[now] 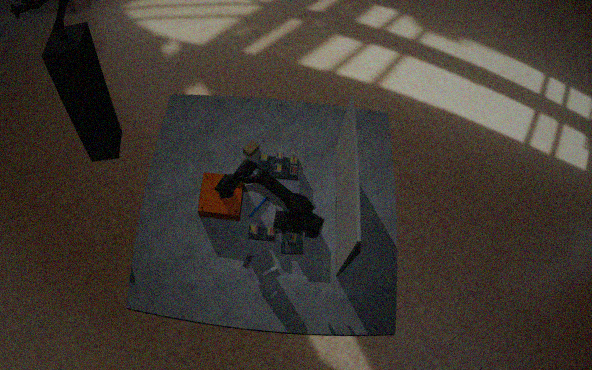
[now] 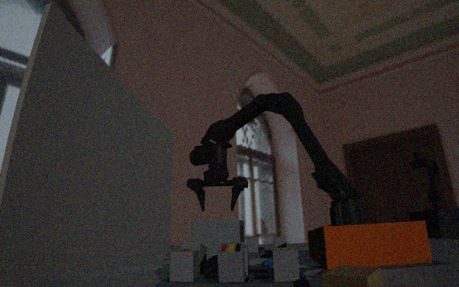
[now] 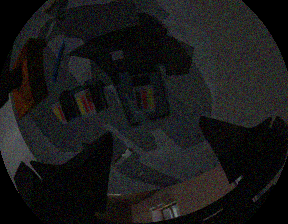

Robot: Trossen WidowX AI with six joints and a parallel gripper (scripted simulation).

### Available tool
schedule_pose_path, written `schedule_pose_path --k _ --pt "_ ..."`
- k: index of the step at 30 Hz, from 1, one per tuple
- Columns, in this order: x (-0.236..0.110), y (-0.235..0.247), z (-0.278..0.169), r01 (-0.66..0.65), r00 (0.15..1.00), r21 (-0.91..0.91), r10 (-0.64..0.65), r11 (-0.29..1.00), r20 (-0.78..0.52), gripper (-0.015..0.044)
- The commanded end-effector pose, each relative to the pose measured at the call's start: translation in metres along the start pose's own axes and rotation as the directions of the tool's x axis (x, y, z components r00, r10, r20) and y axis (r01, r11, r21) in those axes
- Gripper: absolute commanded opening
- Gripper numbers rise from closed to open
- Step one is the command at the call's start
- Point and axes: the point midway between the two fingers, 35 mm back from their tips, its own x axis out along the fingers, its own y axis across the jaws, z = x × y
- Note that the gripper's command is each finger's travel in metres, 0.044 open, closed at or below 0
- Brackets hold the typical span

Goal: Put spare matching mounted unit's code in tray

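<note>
Dim daylight falls in window-shaped patches across the brown floor, and a grey mat lies in the middle of it with a tall grey panel standing along one edge. On the mat the black arm arches over from its base, and the gripper hangs in the air, pointing straight down, its two fingers spread wide with nothing between them. From above, the gripper sits over small cubes on the mat, to the side of the orange tray.

Directly under the open fingers, in the exterior view, stands a pale block, apart from the fingertips; it rests beside the tray, not in it. Below and in front of the gripper a row of small white cubes with coloured marks on top sits on the mat, and the tray shows off to one side of the hand. In the wrist view, coloured-striped cubes lie beneath the gripper, too dark to read any code.
</note>
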Motion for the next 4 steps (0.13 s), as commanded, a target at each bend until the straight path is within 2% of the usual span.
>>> schedule_pose_path --k 1,4 --pt "-0.0004 -0.0006 -0.0004 0.003 1.0 0.0 -0.003 1.0 -0.001 0.044" --pt "-0.0004 -0.0006 -0.0004 0.003 1.0 0.0 -0.003 1.0 -0.001 0.044"
